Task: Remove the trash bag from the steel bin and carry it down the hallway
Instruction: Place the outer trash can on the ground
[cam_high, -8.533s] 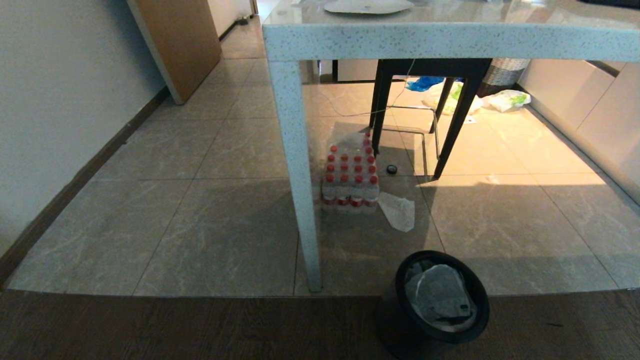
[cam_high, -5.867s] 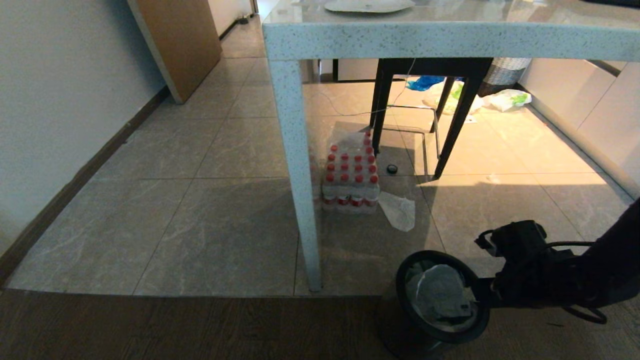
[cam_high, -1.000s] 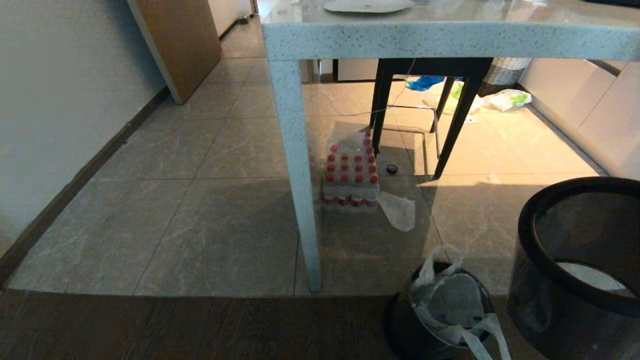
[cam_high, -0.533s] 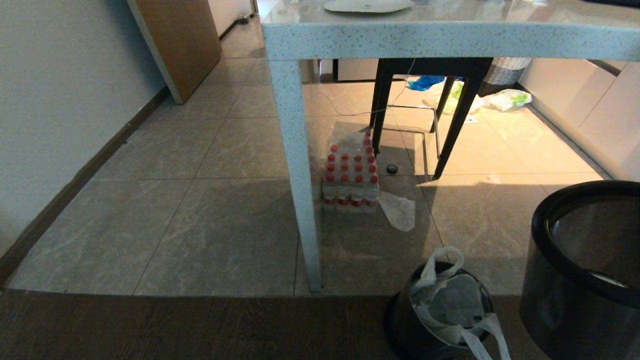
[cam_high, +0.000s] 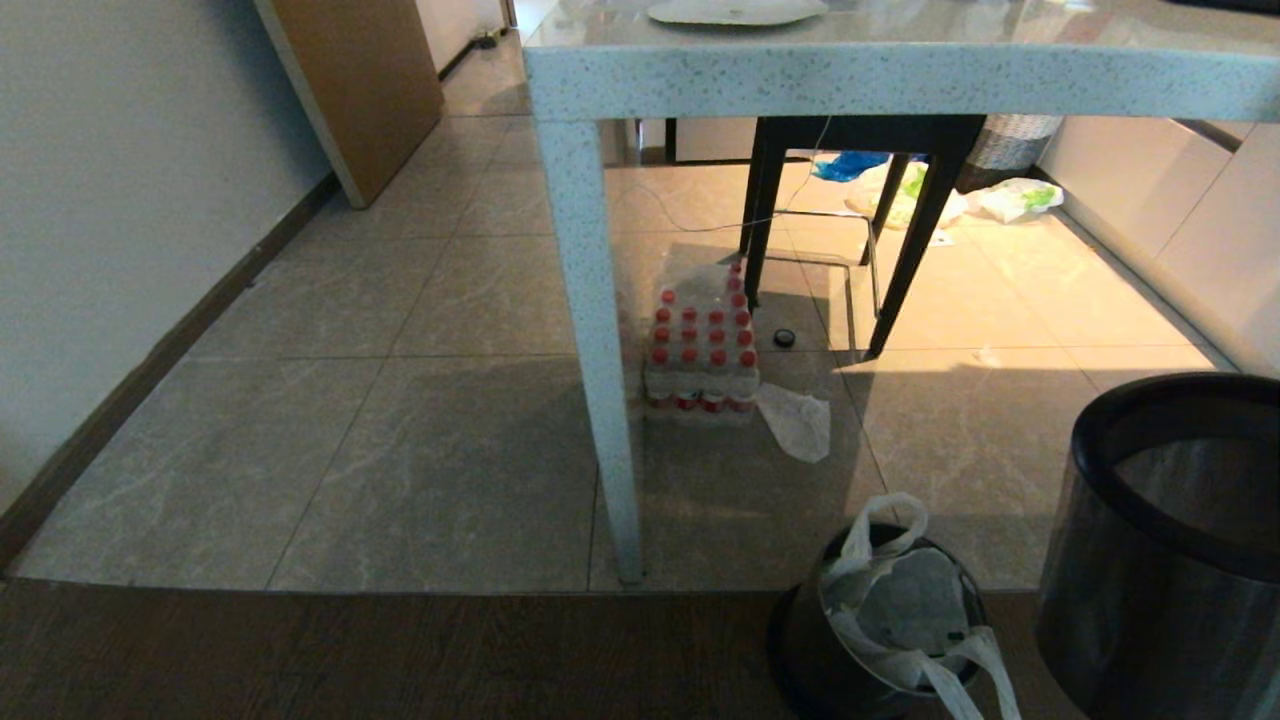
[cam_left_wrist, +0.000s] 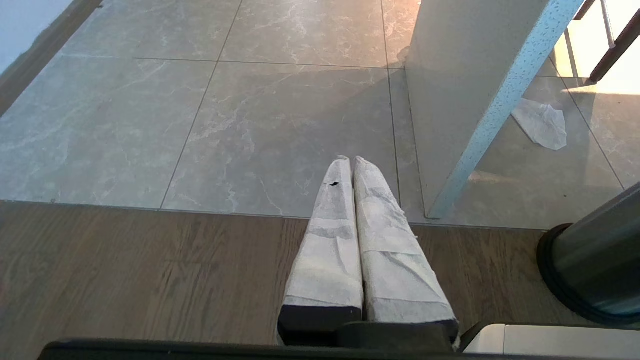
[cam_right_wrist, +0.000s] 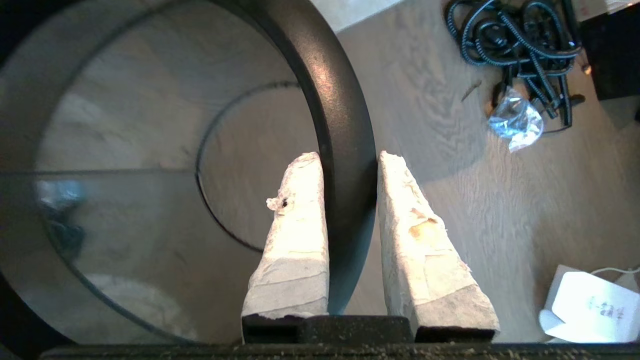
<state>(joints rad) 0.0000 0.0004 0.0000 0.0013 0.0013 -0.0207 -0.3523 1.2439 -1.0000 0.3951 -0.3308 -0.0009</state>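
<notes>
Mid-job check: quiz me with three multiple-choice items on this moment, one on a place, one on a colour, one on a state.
1. Where is the thin white translucent trash bag?
A: in the low dark round holder on the floor
B: on the tabletop
C: between the left fingers

2. What colour are the caps on the shrink-wrapped bottle pack?
A: blue
B: red
C: green

3. The right gripper has its fingers:
A: spread in open air
B: on a bag handle
C: clamped across the rim of the dark brushed-steel bin

Answers: A, its handles spill over that holder; B, red tops show; C, one finger sits on each side of the rim.
</notes>
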